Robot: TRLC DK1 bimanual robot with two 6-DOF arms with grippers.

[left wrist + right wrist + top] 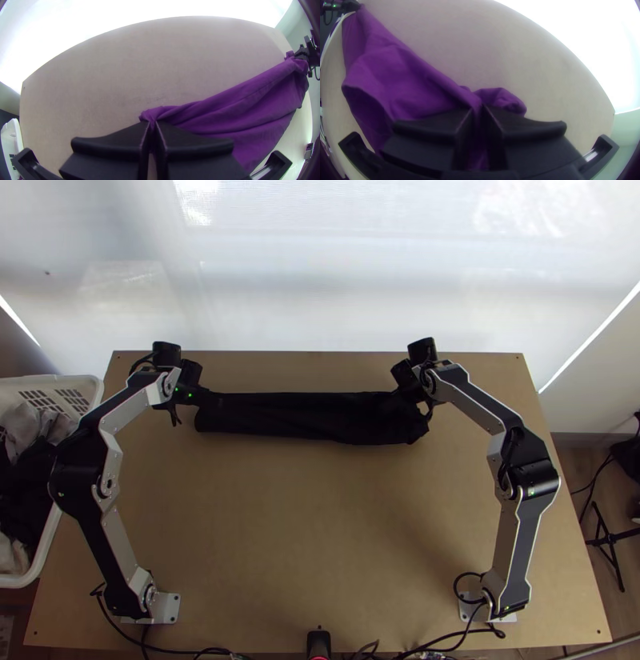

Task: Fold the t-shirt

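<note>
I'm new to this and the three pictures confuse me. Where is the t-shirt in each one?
Top view: the t-shirt stretches as a long strip across the far half of the table.
Left wrist view: it runs from the left gripper's pinch to the other arm's gripper.
Right wrist view: it runs from the right gripper's pinch to the other arm's gripper.
Shared landmark: the table's far edge, against the bright white backdrop.

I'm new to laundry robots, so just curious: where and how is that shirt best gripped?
Probably at both ends of its far edge, from the outer sides: the t-shirt stretches long and narrow between the left gripper and right gripper, each pinching a gathered end. Gripping there should keep that edge straight.
</note>
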